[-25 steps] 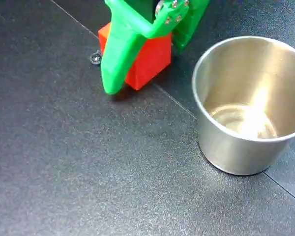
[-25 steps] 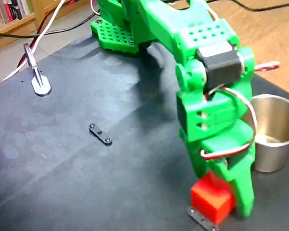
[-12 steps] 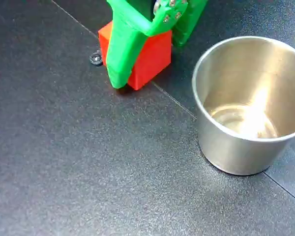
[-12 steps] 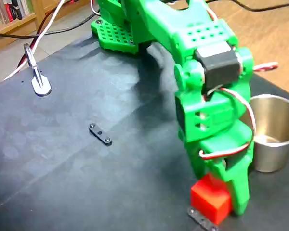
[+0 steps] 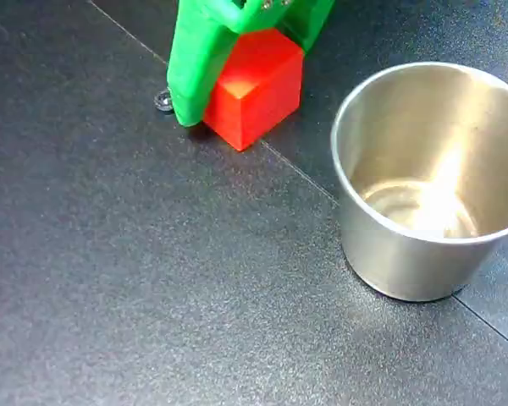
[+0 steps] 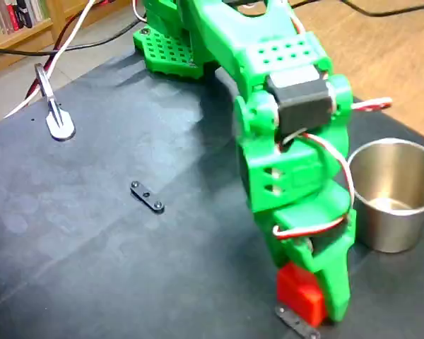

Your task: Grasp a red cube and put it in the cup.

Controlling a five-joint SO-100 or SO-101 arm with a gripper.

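- I see the bright green plastic two-finger gripper (image 5: 237, 80) clamped on the solid red-orange cube (image 5: 258, 89): in a fixed view one green finger (image 5: 190, 72) lies flat against the cube's left face, and the other finger shows behind its upper right edge.
- In the other fixed view the gripper (image 6: 314, 300) points straight down, with the red cube (image 6: 297, 295) pinched at its tip and a broad green finger (image 6: 333, 286) covering the cube's right side.
- I cannot tell whether the cube's underside touches the dark mat (image 5: 152, 279) or sits just clear of it; it is at most barely off the surface.
- Beside the cube on the mat shows the round screwed end of a dark flat strip, just at the tip of the left finger.
- That thin dark flat strip (image 6: 297, 321) lies on the mat right beside the cube.
- The shiny round steel cup (image 5: 423, 182) stands upright to the right of the cube, near it but apart, with nothing inside.
- Above the gripper I see the green arm (image 6: 283, 134) with its grey servo block and red-and-white wires.
- Further out on the mat lie a small black two-hole link (image 6: 147, 197) and a white-footed metal clip (image 6: 53, 106).
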